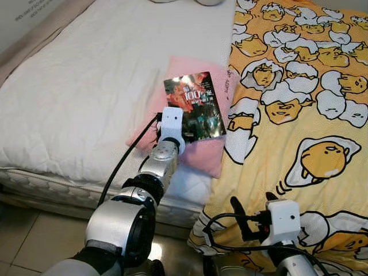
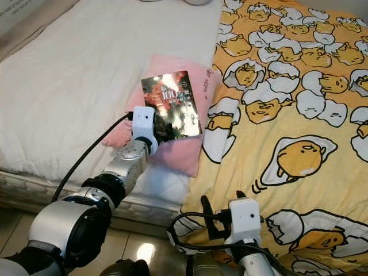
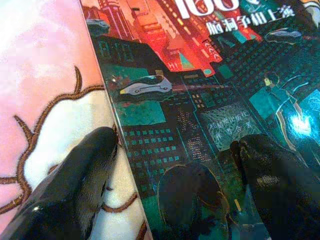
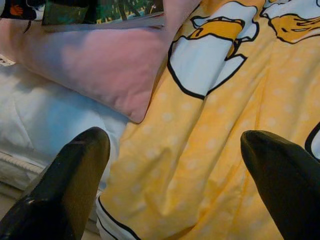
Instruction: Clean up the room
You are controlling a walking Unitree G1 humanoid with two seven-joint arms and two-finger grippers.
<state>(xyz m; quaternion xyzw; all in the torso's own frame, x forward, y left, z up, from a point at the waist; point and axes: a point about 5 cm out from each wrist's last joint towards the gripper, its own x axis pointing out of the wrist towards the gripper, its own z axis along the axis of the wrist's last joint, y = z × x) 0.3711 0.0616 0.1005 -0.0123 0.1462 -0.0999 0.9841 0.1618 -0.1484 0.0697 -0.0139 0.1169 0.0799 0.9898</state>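
One book [image 1: 194,106] with a glossy red and teal city cover lies flat on one pink pillow [image 1: 198,150], near the middle of the bed [image 1: 80,98]. The pillow rests on the white mattress cover, and its 3 o'clock edge touches one yellow blanket [image 1: 305,115] printed with egg-yolk cartoon figures, which covers the whole 3 o'clock side of the bed and hangs over the near edge.

The left tool [image 3: 175,165] reaches from 7 o'clock up to the book's near edge. In the left wrist view its two black fingers [image 3: 80,180] stand apart: one presses on the pillow's embroidered patch just beside the book's edge, the other sits over the cover. Nothing is clamped between them, so the tool is open.

The right tool [image 4: 175,175] hovers at 5 o'clock, low over the blanket by the bed's near edge. Its two fingers are spread wide, with the yellow fabric and a corner of the pink pillow seen between them; it grips nothing.

A strip of tiled floor [image 1: 23,230] shows at 8 o'clock, below the mattress.
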